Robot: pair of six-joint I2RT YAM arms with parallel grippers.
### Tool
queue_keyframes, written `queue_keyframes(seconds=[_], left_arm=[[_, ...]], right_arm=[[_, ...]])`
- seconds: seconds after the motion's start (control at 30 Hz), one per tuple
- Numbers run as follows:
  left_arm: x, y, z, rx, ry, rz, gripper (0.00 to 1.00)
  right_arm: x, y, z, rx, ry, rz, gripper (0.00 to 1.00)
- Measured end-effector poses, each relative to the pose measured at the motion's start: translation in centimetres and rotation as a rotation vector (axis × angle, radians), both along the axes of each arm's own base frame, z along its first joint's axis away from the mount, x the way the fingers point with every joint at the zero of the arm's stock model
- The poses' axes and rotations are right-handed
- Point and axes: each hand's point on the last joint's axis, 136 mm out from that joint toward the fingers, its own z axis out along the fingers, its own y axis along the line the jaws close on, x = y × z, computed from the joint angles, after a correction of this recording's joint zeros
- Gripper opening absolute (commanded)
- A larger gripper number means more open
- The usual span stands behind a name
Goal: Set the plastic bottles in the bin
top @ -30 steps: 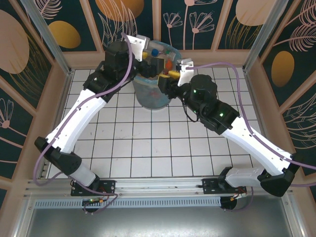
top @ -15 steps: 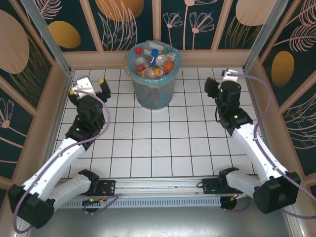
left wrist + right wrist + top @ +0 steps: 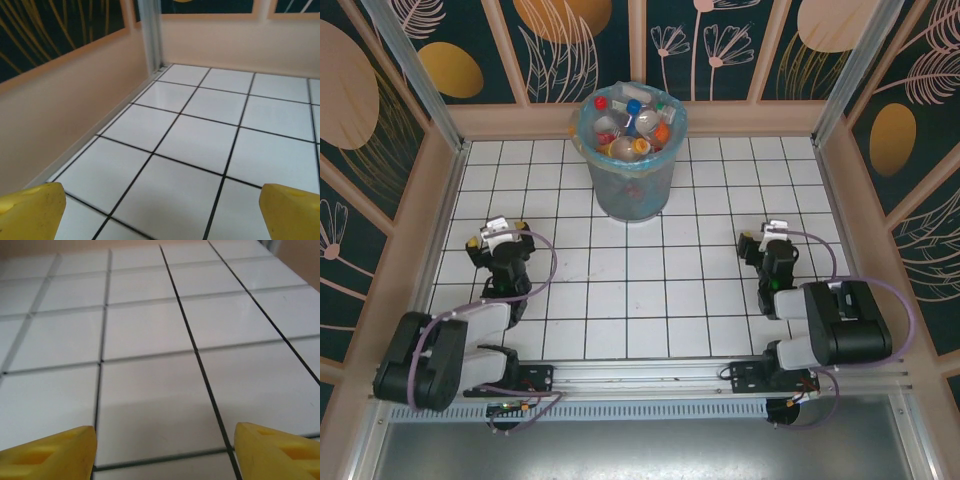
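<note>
On the tiled table (image 3: 650, 290), one bin (image 3: 630, 195) stood at the far edge, within both arms' reach. The left gripper (image 3: 503, 238) and right gripper (image 3: 775, 240) sat parked near their bases, jaws apart and empty, the work apparently done. Roughly ten plastic bottles (image 3: 632, 125) filled the bin, too jumbled to count exactly.

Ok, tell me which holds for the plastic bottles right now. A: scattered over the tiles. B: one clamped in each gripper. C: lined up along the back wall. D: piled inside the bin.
D: from above, the plastic bottles lie heaped inside the bin, and the left gripper and right gripper are open with nothing between their fingers.
</note>
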Motion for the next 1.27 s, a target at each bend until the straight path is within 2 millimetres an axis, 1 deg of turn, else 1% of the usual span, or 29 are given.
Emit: queue_keyframes(seconds=[0.07,0.13,0.17,0.2,0.23,0.27,0.33,0.43,0.5,0.63,0.83,1.27], left_arm=[[0.8,-0.1,-0.6,-0.007,-0.003,-0.047,0.98],[1.4,-0.8,-0.3,-0.009,-0.035,-0.1,0.99],[1.7,-1.0,-0.1,-0.01,-0.063,-0.122,0.99],[1.8,-1.2,-0.3,-0.012,-0.074,-0.137,0.99],[1.9,-1.3,-0.8,-0.015,-0.068,-0.147,0.99],[2.0,-1.1,-1.4,-0.018,-0.052,-0.147,0.99],[2.3,-0.6,-1.7,-0.027,-0.047,-0.14,0.99],[2.5,-0.2,-0.9,-0.037,-0.079,-0.128,0.99],[2.6,-0.3,-0.7,-0.04,-0.09,-0.13,0.99],[2.6,-0.3,-0.6,-0.045,-0.094,-0.132,0.99],[2.7,-0.3,-0.6,-0.045,-0.094,-0.134,0.99],[2.7,-0.3,-0.6,-0.046,-0.095,-0.133,0.99]], right_arm=[[0.1,-1.6,1.0,0.047,-0.099,-0.026,0.76],[-0.8,-3.4,0.4,0.083,-0.112,-0.075,0.78],[-1.2,-3.9,0.4,0.096,-0.122,-0.094,0.8],[-1.2,-3.9,0.8,0.103,-0.14,-0.096,0.83],[-1.0,-3.8,1.4,0.11,-0.165,-0.092,0.94],[-0.6,-3.6,2.0,0.114,-0.184,-0.09,0.99],[0.2,-3.2,3.0,0.107,-0.215,-0.086,0.99],[1.5,-2.6,4.3,0.099,-0.246,-0.088,0.99],[1.9,-2.5,4.7,0.097,-0.256,-0.094,0.99],[1.9,-2.9,4.3,0.084,-0.242,-0.114,0.99],[1.9,-2.6,4.3,0.068,-0.24,-0.11,0.99],[1.9,-2.7,4.3,0.064,-0.24,-0.115,0.99]])
